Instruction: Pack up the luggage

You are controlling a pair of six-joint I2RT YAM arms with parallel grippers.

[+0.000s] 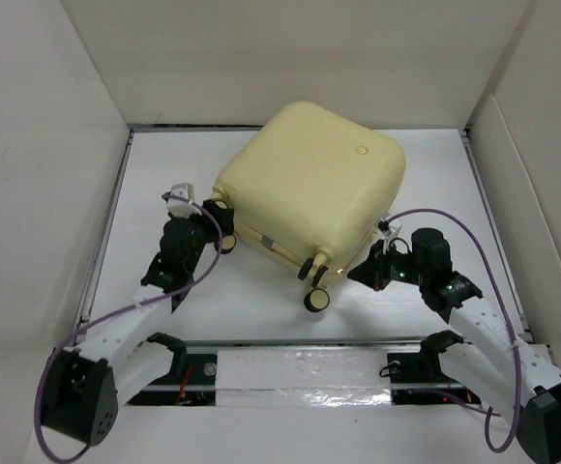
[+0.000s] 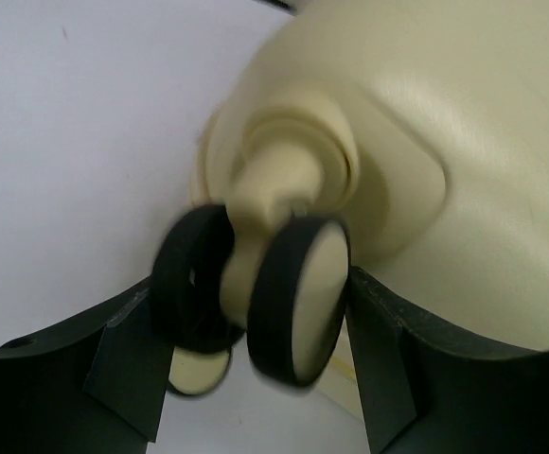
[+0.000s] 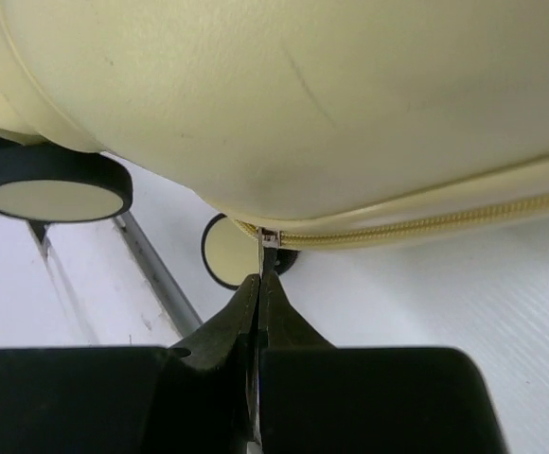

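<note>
Lying closed and flat on the white table (image 1: 164,174), the suitcase (image 1: 310,179) is sitting toward the far side, turned at an angle so that its wheeled end is facing the arms and its broad pale-yellow shell is facing up. The left gripper (image 1: 213,232) is reaching in at the suitcase's near-left corner, where a caster wheel (image 2: 293,303) is sticking out from the shell. In the left wrist view, the black fingers (image 2: 123,359) are standing partly open on either side of that twin wheel, each one pressing against a black tyre, so the gripper is holding the caster between them. The right gripper (image 3: 260,284) is working at the suitcase's near-right edge, low beside the seam. Its jaws are squeezing fully together, and the thin metal zipper pull (image 3: 265,248) is running down from the seam and disappearing between the fingertips, so it is pinching that tab. The zipper (image 3: 426,227) is stretching away to the right of the pull along the lower edge of the shell, its teeth appearing closed. Two more wheels (image 1: 316,301) are jutting out from the suitcase's nearest corner, between the two grippers, one just beyond the other. Neither gripper is touching them.
</note>
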